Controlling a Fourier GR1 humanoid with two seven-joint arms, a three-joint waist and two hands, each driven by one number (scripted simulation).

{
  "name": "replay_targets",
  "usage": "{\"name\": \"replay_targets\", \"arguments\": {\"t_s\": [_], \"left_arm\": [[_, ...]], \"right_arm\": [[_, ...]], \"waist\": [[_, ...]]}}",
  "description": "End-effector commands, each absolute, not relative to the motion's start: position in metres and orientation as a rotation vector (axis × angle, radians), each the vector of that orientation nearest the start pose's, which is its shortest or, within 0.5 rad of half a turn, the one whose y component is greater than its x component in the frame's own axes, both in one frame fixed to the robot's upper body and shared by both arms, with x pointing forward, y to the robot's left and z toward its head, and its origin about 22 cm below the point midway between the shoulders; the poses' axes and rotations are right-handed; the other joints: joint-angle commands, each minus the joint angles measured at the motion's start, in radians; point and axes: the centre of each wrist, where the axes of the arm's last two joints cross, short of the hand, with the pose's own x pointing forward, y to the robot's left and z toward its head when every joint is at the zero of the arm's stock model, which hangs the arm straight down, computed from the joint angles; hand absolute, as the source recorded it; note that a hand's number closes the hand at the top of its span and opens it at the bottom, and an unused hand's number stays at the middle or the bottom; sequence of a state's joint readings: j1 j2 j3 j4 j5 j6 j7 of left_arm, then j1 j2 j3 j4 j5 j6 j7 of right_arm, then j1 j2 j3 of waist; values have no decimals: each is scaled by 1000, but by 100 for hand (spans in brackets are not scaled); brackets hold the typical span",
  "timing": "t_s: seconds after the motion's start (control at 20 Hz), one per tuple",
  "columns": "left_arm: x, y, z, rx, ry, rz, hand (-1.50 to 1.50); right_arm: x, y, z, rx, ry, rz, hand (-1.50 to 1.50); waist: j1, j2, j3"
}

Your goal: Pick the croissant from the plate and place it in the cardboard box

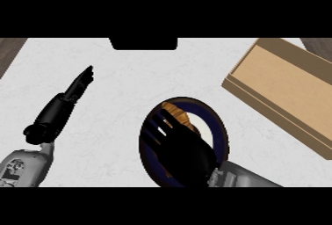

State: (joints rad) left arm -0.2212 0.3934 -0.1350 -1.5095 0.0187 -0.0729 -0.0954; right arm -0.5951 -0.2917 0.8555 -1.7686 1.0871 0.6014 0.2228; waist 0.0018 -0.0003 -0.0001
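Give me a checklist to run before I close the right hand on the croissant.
1. Right hand over the croissant: ok, it covers part of it.
2. Right hand ready to grasp: ok, its fingers are straight and spread.
3. Contact with the croissant: cannot tell, the hand hides it.
4. Croissant on the plate: ok.
5. Way to the cardboard box: ok, nothing lies between plate and box.
6. Left hand out of the way: ok, resting open at the left.
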Motion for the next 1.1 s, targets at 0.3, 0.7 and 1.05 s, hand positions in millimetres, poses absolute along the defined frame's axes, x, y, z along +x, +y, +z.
{"name": "replay_targets", "arguments": {"t_s": [0.3, 0.7, 1.05], "left_arm": [[292, 251, 61, 110, -1746, -532, 0], [289, 263, 70, 109, -1739, -516, 0], [301, 276, 66, 101, -1750, -533, 0]], "right_arm": [[253, -58, 87, 1102, 1823, -2790, -150], [264, -58, 79, 1138, 1832, -2790, -150], [273, -53, 68, 1038, 1802, -2823, -150]], "waist": [[3, 1, 0], [1, 0, 0], [-1, 1, 0]]}}
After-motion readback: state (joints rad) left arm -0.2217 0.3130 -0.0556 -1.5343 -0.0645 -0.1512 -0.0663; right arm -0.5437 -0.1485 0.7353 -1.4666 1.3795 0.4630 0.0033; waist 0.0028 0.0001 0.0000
